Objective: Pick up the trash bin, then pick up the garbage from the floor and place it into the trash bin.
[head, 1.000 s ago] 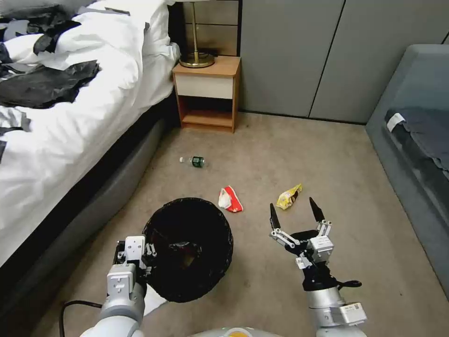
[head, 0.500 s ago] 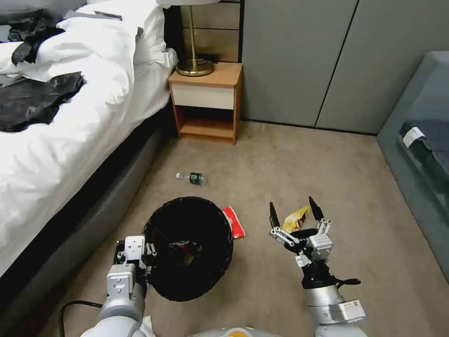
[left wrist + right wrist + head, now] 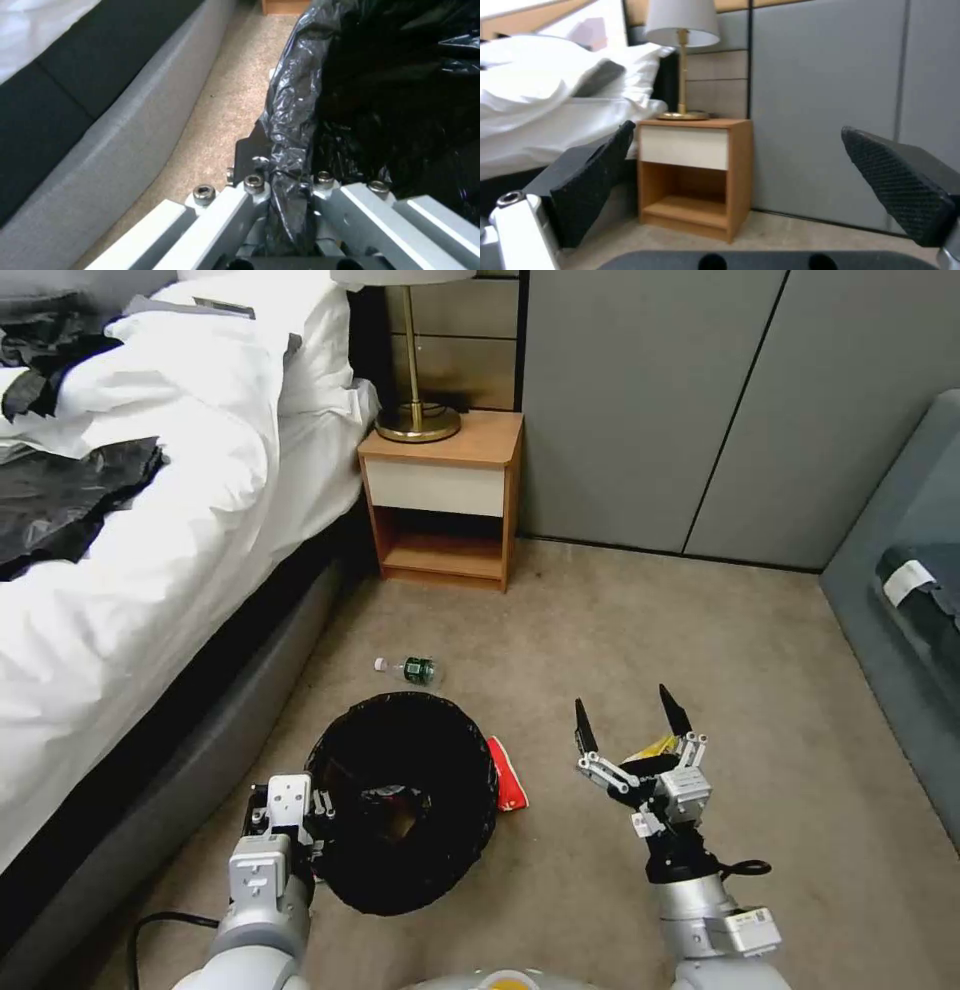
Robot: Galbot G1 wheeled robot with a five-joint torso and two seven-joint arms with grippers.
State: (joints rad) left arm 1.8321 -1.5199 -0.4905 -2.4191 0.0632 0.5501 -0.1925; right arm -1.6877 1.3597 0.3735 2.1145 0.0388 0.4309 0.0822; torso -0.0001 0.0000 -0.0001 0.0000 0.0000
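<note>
The trash bin, lined with a glossy black bag, hangs low in front of me. My left gripper is shut on its near-left rim, and the liner is pinched between the fingers. My right gripper is open to the bin's right, its black fingers spread wide and holding nothing. A yellow wrapper lies on the carpet, partly hidden behind that gripper. A red-and-white packet lies beside the bin's right edge. A clear bottle with a green label rests beyond the bin.
A white-sheeted bed with black plastic sheets runs along the left. A wooden nightstand with a brass lamp stands by the grey wall panels. A grey sofa borders the right. Open carpet lies between them.
The whole picture has shifted as the camera moved forward. The floor litter now sits nearer, the yellow wrapper half behind the right gripper and the packet by the bin. Both arms keep their pose.
</note>
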